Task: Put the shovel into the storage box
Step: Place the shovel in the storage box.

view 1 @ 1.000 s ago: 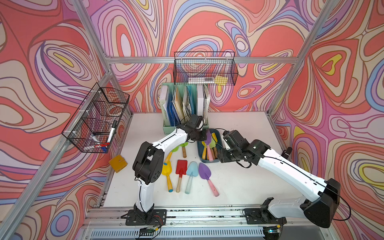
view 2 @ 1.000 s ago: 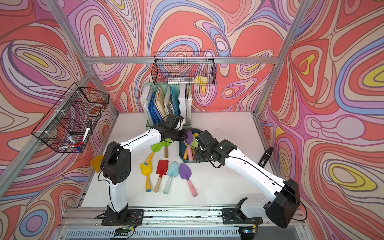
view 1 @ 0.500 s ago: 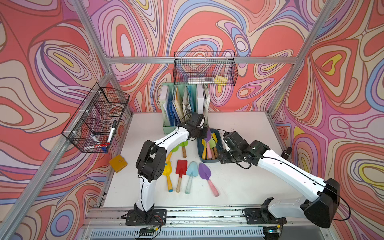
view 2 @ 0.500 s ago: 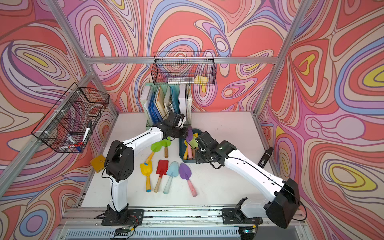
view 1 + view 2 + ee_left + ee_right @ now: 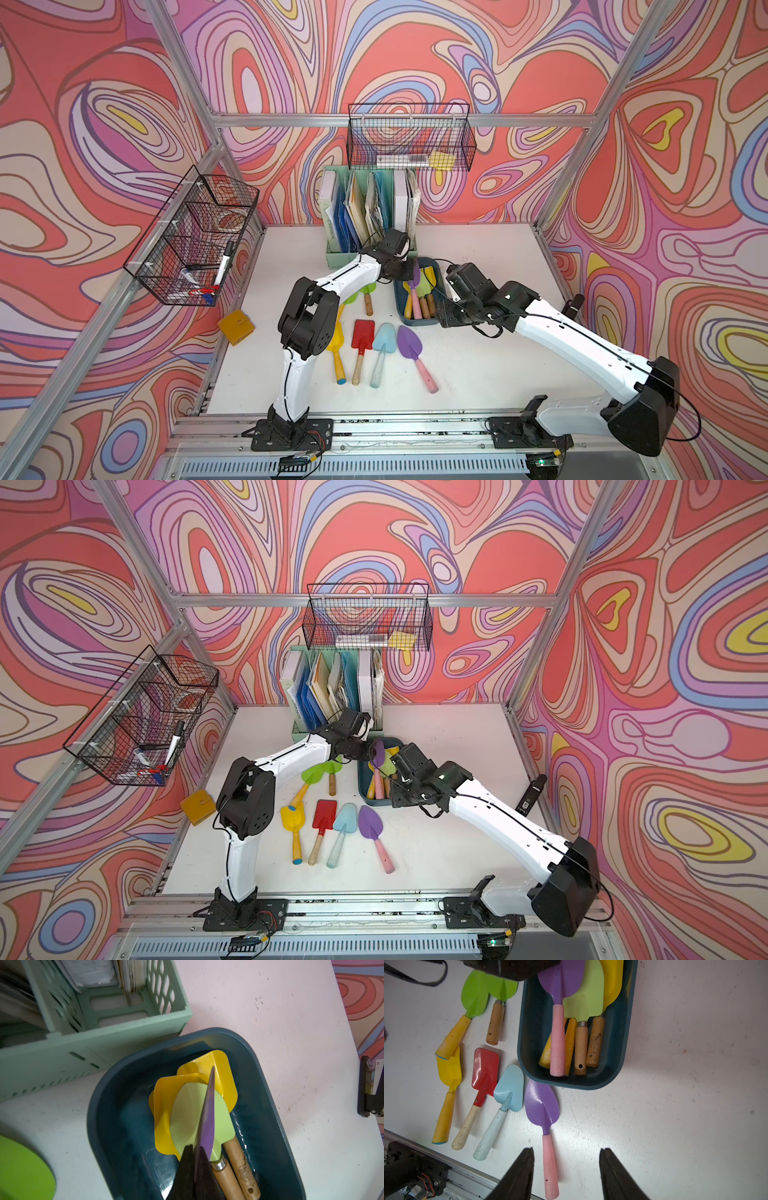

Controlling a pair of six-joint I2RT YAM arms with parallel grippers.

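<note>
Firmly on purple shovel [image 5: 205,1122], left end effector [image 5: 195,1148]; right end effector [image 5: 567,1149] agape, empty; handle script [image 5: 547,1054] illegible.

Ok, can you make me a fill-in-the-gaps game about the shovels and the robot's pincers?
1. The left pincer is shut on the blade of a ____ shovel with a pink handle.
2. The right pincer is ____ and holds nothing.
3. On the table, the red shovel lies between a yellow shovel and a ____ one.
Missing words: purple; open; light blue.
</note>
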